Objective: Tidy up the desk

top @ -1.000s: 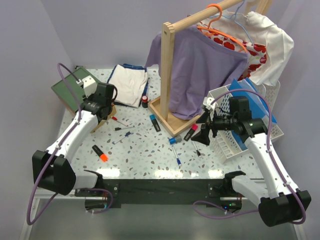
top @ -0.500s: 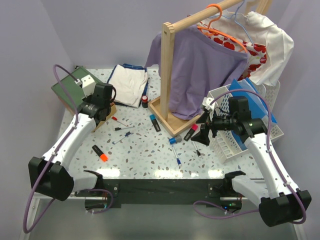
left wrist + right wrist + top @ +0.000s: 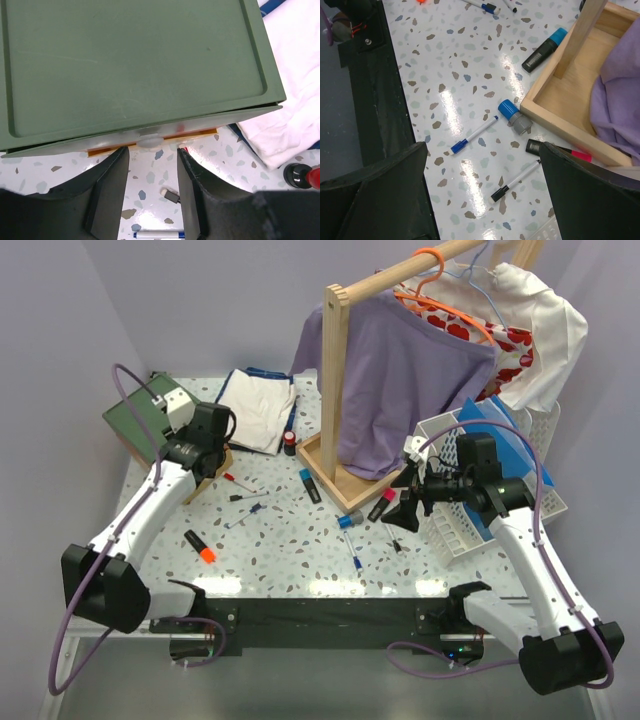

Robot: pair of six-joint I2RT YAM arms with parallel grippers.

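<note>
The black front rail (image 3: 330,612) edged the speckled worktop (image 3: 290,540), which ran back to the wall. The right jaws stood wide and empty, their dark bulk covering the lower corners of the wrist view, above a blue-capped pen (image 3: 474,134) and a black-capped pen (image 3: 516,181). Further back, the left jaws stood partly apart either side of a pale knob (image 3: 150,143) on the green-topped box (image 3: 135,65) (its drawer front mostly hidden under the lid), gripping nothing. A purple garment (image 3: 410,380) hid the wooden rack's far side
</note>
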